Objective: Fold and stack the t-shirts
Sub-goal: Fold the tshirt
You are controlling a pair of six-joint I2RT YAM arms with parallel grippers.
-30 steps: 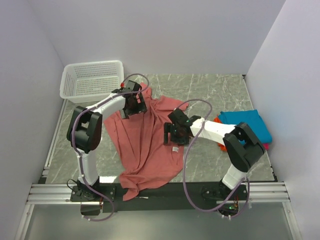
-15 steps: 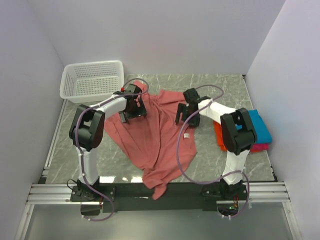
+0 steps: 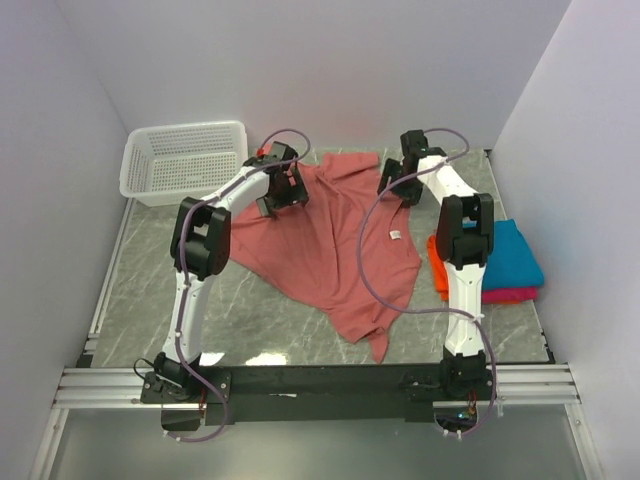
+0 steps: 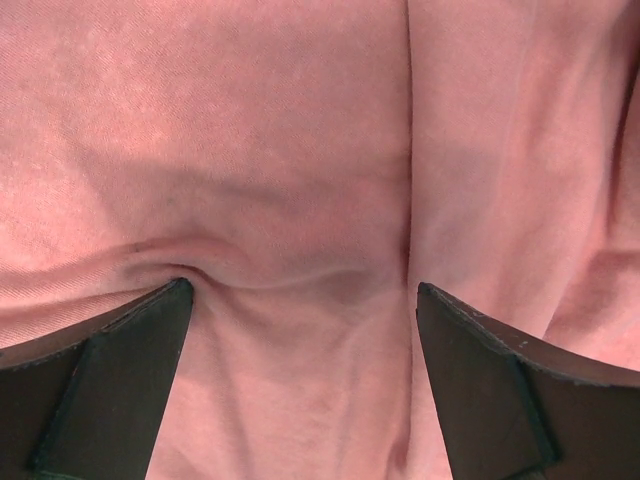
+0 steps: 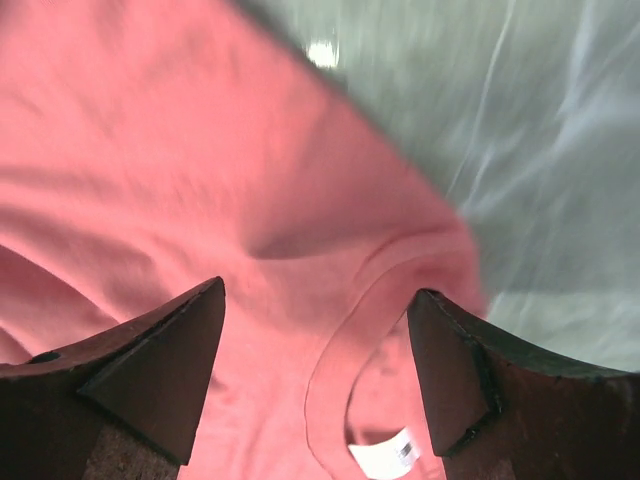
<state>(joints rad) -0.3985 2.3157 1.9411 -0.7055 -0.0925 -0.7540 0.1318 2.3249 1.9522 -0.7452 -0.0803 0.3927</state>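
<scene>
The large salmon-red t-shirt [image 3: 330, 250] lies spread over the middle of the marble table, its white neck label [image 3: 396, 235] facing up. My left gripper [image 3: 279, 196] stands open on the shirt's far left part. In the left wrist view its fingertips [image 4: 172, 300] press into the wrinkled cloth [image 4: 300, 150]. My right gripper [image 3: 398, 188] is open over the shirt's far right edge. The right wrist view shows the collar [image 5: 345, 340] and label [image 5: 385, 460] between its jaws. Folded teal [image 3: 500, 250], orange [image 3: 437, 265] and magenta [image 3: 505, 295] tees are stacked at the right.
A white mesh basket [image 3: 185, 160] stands at the back left corner. Bare marble table [image 5: 540, 150] shows beyond the shirt's edge. White walls close in on the table's left, back and right. The metal rail [image 3: 320, 385] with both arm bases runs along the front.
Both arms have swung toward the back of the table. The shirt came with them, off the front edge, and now lies flatter and farther back. The right jaws have narrowed slightly.
</scene>
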